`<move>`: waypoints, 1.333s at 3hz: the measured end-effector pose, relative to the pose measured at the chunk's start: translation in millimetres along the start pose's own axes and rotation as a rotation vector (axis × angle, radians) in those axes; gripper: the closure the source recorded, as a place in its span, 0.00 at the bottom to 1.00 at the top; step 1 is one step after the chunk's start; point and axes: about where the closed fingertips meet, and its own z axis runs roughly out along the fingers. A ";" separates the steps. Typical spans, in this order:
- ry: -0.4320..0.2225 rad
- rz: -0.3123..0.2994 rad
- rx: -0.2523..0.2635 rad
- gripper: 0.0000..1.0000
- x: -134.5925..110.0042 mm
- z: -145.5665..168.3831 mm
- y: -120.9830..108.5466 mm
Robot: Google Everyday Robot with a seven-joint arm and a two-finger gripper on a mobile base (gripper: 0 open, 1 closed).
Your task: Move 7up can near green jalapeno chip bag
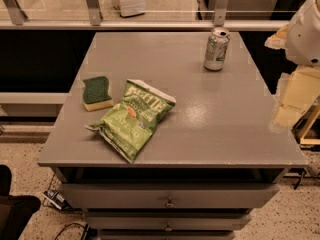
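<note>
The 7up can [216,49] stands upright at the far right of the grey table [225,124]; it is silver-grey with green markings and a shiny top. The green jalapeno chip bag [133,119] lies flat near the front left of the table, crinkled, with pale lettering. My gripper [292,99] hangs at the right edge of the view, beside the table's right side, under the white arm [305,29]. It is right of the can and nearer the front, apart from it, and far from the bag. It holds nothing that I can see.
A green-and-yellow sponge [96,92] lies just left of the bag. The table has drawers [169,202] below its front edge. A railing and glass panel [150,19] run behind the table. Cables lie on the floor at the lower left.
</note>
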 end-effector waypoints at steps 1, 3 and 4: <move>-0.003 0.003 0.011 0.00 -0.2 -1.4 -1.3; -0.216 0.140 0.127 0.00 36.2 24.8 -36.4; -0.416 0.195 0.203 0.00 36.4 42.9 -69.6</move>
